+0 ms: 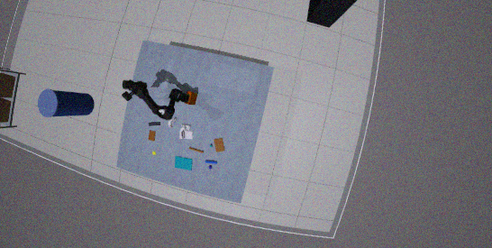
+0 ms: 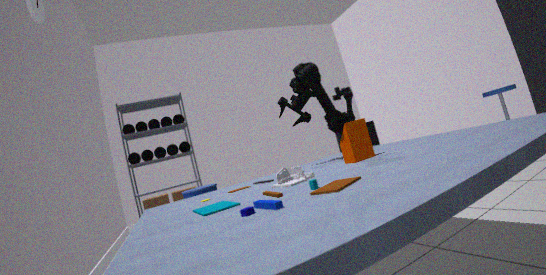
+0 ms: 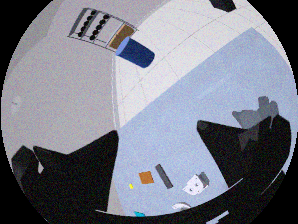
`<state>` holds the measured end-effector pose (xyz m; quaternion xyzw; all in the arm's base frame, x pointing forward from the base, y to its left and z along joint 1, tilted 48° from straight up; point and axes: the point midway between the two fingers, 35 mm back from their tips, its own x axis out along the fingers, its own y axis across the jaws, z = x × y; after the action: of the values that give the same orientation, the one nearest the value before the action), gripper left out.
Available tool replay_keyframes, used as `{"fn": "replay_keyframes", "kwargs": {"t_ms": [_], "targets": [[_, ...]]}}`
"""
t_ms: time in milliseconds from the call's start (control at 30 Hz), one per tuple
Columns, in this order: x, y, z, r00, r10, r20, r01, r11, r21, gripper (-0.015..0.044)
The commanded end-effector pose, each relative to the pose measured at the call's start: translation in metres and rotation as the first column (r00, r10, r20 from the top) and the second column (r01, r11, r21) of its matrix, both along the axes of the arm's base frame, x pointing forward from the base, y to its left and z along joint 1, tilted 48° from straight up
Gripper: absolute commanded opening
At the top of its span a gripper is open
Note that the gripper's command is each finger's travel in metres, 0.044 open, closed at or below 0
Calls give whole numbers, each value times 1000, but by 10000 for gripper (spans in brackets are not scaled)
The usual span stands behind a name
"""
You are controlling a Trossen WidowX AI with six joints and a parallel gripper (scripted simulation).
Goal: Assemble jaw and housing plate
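Spanning the bench [image 1: 243, 105] [image 2: 440, 162] [image 3: 200, 90], now the arm [image 1: 150, 100] [image 2: 322, 99] is seen, fingers [image 2: 287, 120] spread wide open; from above, the white assembly [image 1: 186, 135] [image 2: 292, 183] [image 3: 192, 187] is spotted at six o'clock from the orange block [image 1: 191, 98] [image 2: 358, 142].

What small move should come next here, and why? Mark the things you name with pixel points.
Probably swing the open hand [image 2: 294, 117] [image 3: 158, 129] toward the white part beside the housing base [image 1: 186, 135] [image 2: 291, 183] [image 3: 192, 189] and lower it: that part looks like the loose jaw, and the fingers hang above the table, holding nothing.
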<state>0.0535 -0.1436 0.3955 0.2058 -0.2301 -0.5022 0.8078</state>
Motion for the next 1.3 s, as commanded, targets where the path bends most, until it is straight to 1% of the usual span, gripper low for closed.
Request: {"fn": "replay_keyframes", "kwargs": {"t_ms": [0, 33, 667, 1267], "targets": [[0, 0, 0, 1000, 0, 0, 0, 1000, 0, 426], [0, 0, 0, 1000, 0, -1, 0, 1000, 0, 440], [-6, -23, -11, 992, 1, -129, 0, 1000, 10, 440], [-4, -44, -27, 961, 21, -275, -11, 999, 37, 440]]}}
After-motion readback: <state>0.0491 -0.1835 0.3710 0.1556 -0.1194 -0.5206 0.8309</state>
